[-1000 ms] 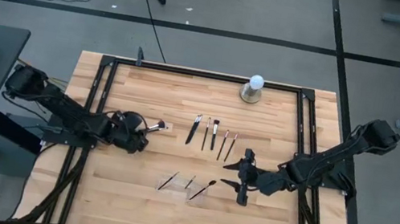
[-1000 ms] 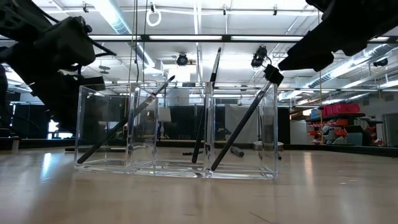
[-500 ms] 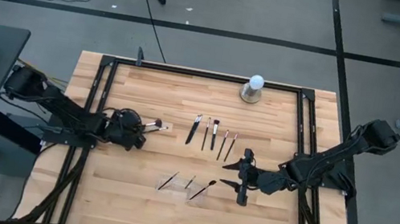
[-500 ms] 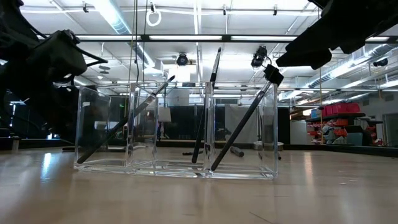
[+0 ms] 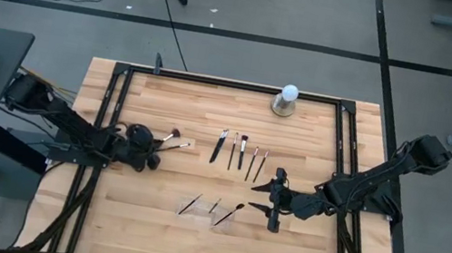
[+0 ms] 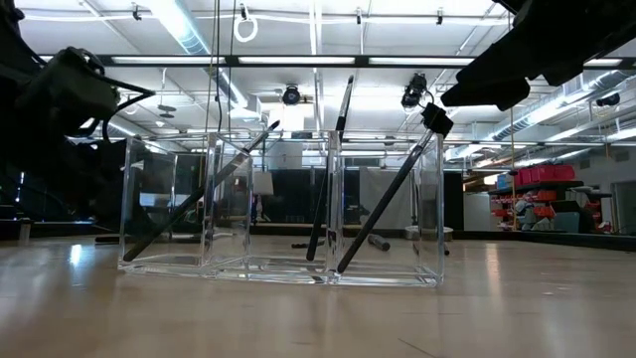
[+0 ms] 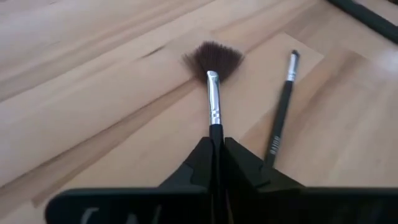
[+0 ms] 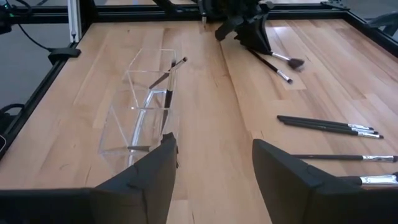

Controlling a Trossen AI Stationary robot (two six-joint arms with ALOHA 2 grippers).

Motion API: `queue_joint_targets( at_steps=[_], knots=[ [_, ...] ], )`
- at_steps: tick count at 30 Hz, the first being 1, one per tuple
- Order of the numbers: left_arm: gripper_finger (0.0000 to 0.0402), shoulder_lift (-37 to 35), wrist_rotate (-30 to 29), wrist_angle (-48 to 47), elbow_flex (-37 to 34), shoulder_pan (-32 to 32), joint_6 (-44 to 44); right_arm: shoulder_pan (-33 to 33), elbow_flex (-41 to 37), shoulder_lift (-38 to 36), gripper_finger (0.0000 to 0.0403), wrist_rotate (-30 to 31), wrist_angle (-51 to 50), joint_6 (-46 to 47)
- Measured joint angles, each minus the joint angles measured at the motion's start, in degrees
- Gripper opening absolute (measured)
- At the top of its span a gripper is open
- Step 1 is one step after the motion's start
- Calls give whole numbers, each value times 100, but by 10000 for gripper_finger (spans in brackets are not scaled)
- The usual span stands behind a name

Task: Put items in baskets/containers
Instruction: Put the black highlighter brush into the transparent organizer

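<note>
Wooden table (image 5: 154, 225): we see the left gripper (image 7: 216, 152) pinching a fan brush (image 7: 213, 74); the right gripper (image 8: 211, 155) gapes empty beside the clear tray (image 8: 146, 106).

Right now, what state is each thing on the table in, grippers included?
Left gripper: shut on the fan brush's handle.
Fan brush: gripped, bristles at the wood.
Thin brush: lying loose beside the fan brush.
Right gripper: open, empty, beside the clear container.
Clear container: upright, three brushes leaning inside.
Row of brushes: lying flat, untouched.
White ball: sitting on its grey base.
</note>
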Motion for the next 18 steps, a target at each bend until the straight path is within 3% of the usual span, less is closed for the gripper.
queue_joint_targets(
  at_steps=[10, 18],
  knots=[
    [23, 19, -295, 570, 49, -191, 375, 1, 0, 0, 211, 0, 38, -2],
    [23, 8, -816, 638, 780, -189, 1560, -132, -2, -1, 211, 2, 287, -79]
  ],
)
